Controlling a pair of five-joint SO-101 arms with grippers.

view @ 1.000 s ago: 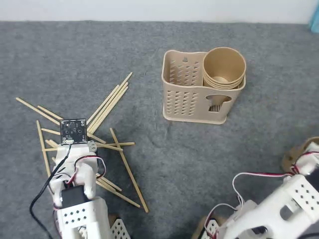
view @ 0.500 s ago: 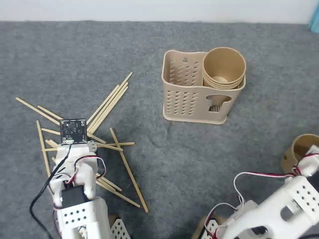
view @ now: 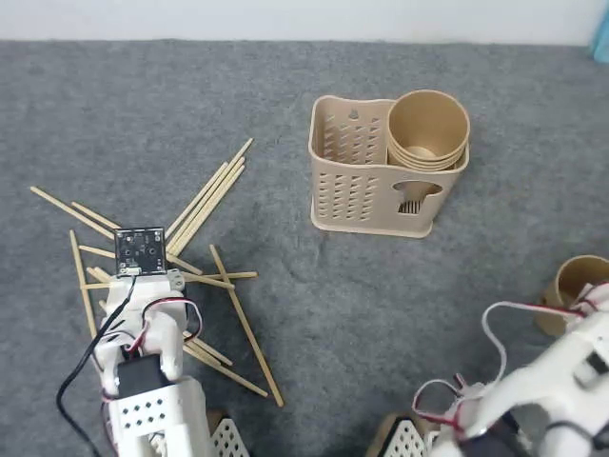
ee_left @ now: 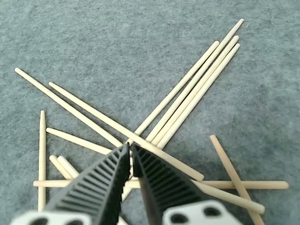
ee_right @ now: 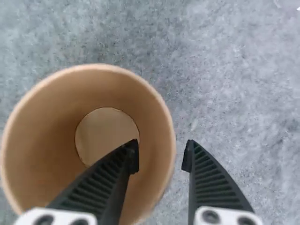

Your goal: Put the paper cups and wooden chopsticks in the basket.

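Looks like a robotics lab bench: a worktop (view: 314, 314) covered in grey carpet-like matting, with the white left arm (view: 143, 390) and right arm (view: 561, 381) trailing bare red, black and white wires

no readable text, no labels, numbers or signs on basket (view: 347, 195), paper cups (view: 428, 124) or wooden chopsticks (view: 209, 195)

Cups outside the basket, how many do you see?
1. The cup stands on the carpet at the right, with the open right end effector astride its wall. Other cups sit nested in the basket; the arm may hide more.
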